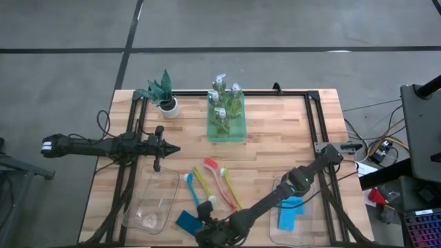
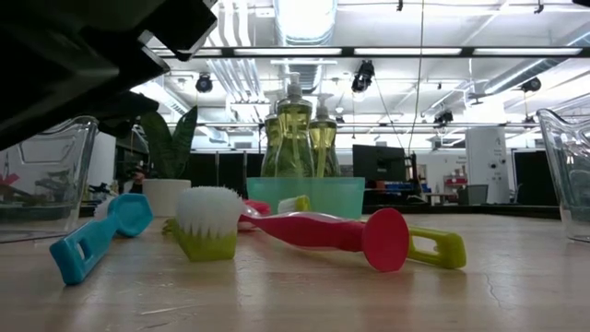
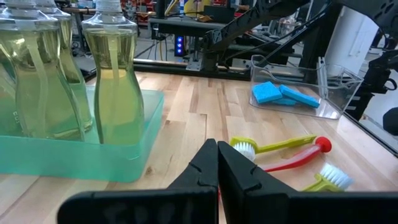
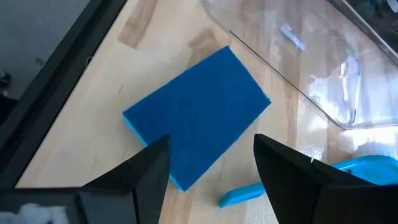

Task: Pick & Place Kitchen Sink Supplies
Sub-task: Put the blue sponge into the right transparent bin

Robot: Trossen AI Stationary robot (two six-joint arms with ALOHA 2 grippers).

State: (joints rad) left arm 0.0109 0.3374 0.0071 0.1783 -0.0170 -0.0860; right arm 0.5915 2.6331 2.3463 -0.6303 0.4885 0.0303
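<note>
I've got the right gripper [image 4: 211,165] hanging over the flat dark-blue rectangular sponge [image 4: 198,115] on the wood table [image 1: 275,155], fingers partly open to straddle it, nothing gripped yet. The sponge lies loose just beside the empty clear plastic bin [image 1: 153,200]; two lighter blue sponges [image 3: 283,95] already sit in the other clear bin [image 3: 311,84], so I guess it goes there. Left gripper [image 3: 217,165] waits pinched together near the green tray [image 3: 74,155] of soap bottles, clear of the brushes [image 1: 210,182].

In the low view a dark out-of-focus arm part [image 2: 83,46] fills the upper corner — which arm, unclear. The clear plastic bin [image 2: 564,171] is cut off at the edge, and the yellow-green soap bottles [image 2: 297,129] overlap — number unclear.
</note>
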